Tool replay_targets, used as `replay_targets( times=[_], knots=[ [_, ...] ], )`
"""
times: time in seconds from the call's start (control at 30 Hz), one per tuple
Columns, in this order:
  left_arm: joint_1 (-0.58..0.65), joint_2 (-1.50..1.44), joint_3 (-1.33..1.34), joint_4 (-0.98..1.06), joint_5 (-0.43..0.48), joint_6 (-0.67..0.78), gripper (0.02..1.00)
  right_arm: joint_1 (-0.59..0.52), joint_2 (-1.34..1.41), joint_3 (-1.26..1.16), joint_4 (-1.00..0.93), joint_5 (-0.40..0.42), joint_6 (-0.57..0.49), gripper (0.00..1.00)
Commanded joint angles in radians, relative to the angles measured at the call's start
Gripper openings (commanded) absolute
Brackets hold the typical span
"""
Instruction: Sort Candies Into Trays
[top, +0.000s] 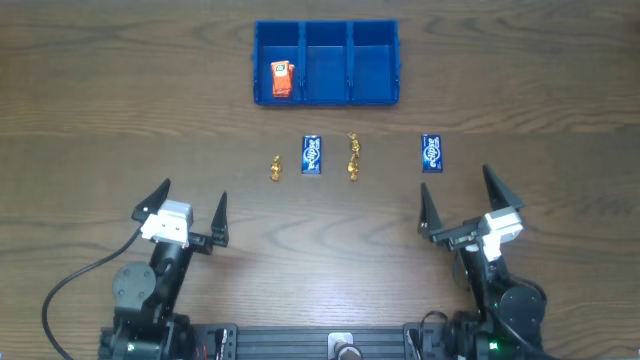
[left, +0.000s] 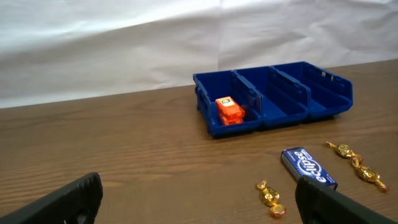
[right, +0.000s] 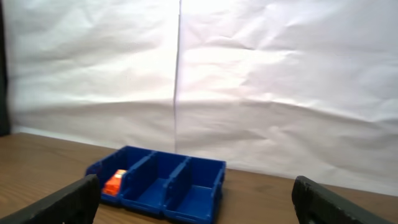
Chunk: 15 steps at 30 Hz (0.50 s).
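Lab setup, wooden table (top: 100, 100), white paper backdrop (right: 280, 74)

Illumination is bright, even and diffuse, coming from overhead. The wooden table (top: 110, 110) carries a mild sheen beyond the fingers (left: 69, 200), with no hard glare. The blue tray (top: 375, 100) casts a thin, soft shadow at its base. Behind it, the white backdrop (right: 280, 74) glows, its creases shaded pale grey.
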Motion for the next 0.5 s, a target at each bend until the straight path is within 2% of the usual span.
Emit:
replay_targets(
  times=[0.03, 0.17, 0.3, 0.5],
  knots=[
    [0.006, -0.005, -0.011, -0.053, 0.01, 0.006, 0.996, 0.002, -0.007, 0.036, 0.004, -0.038, 0.077, 0.998],
    [0.006, -0.005, -0.011, -0.053, 0.01, 0.006, 0.993, 0.002, -0.007, 0.076, -0.015, -0.085, 0.092, 0.998],
    [0.006, -0.005, -0.011, -0.053, 0.01, 0.006, 0.996, -0.002, 0.012, 0.155, -0.12, -0.085, 0.096, 0.998],
    [0.006, -0.005, -0.011, -0.053, 0.01, 0.006, 0.993, -0.004, 0.21, 0.38, -0.234, -0.101, 0.053, 0.998]
  ],
)
